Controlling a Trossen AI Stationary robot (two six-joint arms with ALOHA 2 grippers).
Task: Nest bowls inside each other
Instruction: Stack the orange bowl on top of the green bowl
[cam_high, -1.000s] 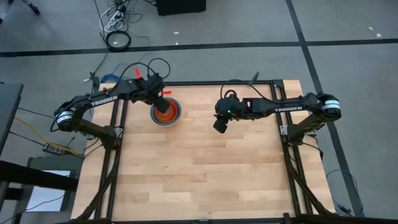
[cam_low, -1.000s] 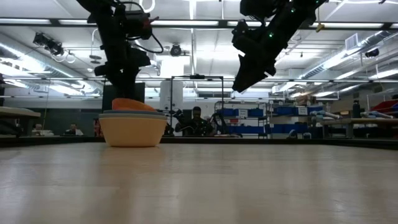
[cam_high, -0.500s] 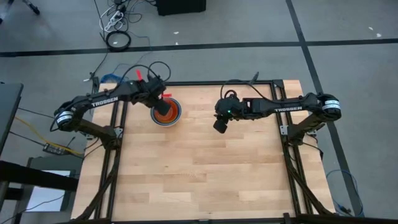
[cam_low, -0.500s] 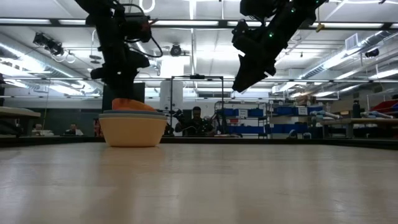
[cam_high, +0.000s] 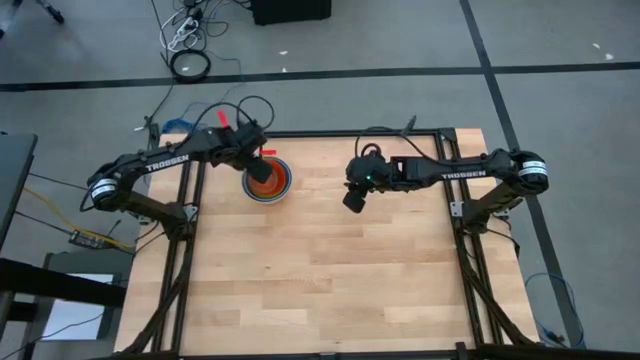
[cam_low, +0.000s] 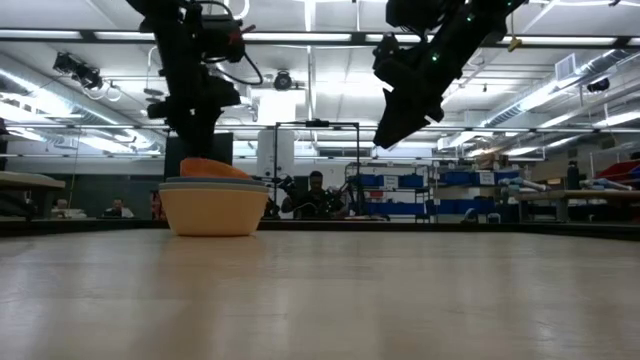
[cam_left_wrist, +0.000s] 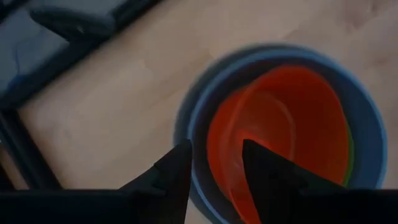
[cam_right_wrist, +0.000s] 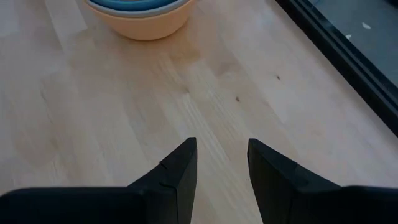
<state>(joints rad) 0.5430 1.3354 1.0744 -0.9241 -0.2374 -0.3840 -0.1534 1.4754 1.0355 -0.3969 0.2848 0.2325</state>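
The bowls stand nested in one stack (cam_high: 281, 184) near the table's far left corner. The outermost is pale orange (cam_low: 213, 208) and rests on the wood. Inside it a blue bowl (cam_left_wrist: 367, 124) holds a red-orange bowl (cam_left_wrist: 286, 124), which sits tilted, one side raised above the stack's rim (cam_low: 215, 168). My left gripper (cam_left_wrist: 214, 155) hangs open just above the stack's left part, pointing steeply down, and touches nothing that shows. My right gripper (cam_high: 353, 203) hangs open over the table's far middle, right of the stack, with nothing between its fingers (cam_right_wrist: 222, 149).
Bare wood lies under my right gripper (cam_right_wrist: 186, 93) and across the near half of the table (cam_high: 320, 290). A black frame rail (cam_right_wrist: 348, 56) runs along the table's edge. People sit at desks in the room behind (cam_low: 316, 195).
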